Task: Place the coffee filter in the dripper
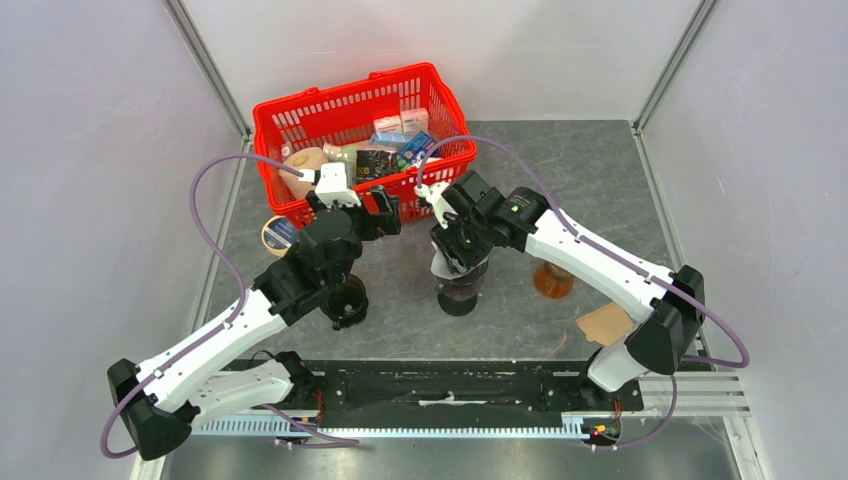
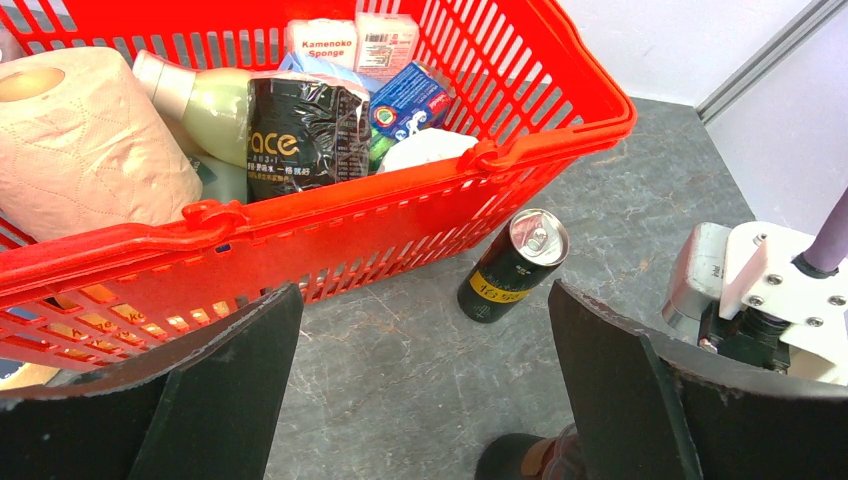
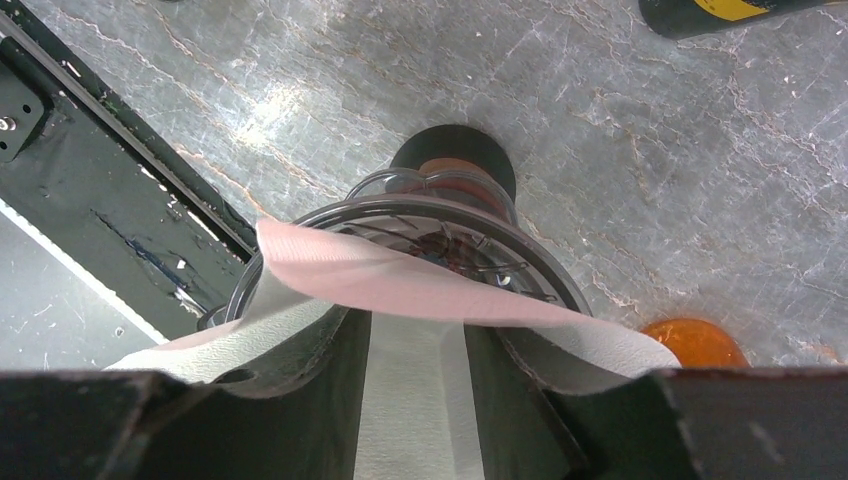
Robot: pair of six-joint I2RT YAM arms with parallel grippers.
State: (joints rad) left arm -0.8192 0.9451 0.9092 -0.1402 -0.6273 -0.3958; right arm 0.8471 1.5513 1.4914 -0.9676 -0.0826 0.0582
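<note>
Two labels legible: "Kamenoko Sponge" pack (image 2: 322, 42), "ace" pouch (image 2: 305, 135). Left tool (image 2: 425, 295) spread; right tool (image 3: 415, 330) astride coffee filter (image 3: 400, 280), grip unclear.

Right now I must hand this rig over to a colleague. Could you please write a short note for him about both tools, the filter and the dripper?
Left tool: open, empty, facing the red basket, away from the job.
Right tool: over the dripper, fingers apart with the coffee filter between them; whether they pinch it, I cannot tell.
Done: the filter is at the dripper and lies across its mouth, edges sticking out on both sides.
To do: seat the filter down inside, then probably release it and withdraw.
</note>
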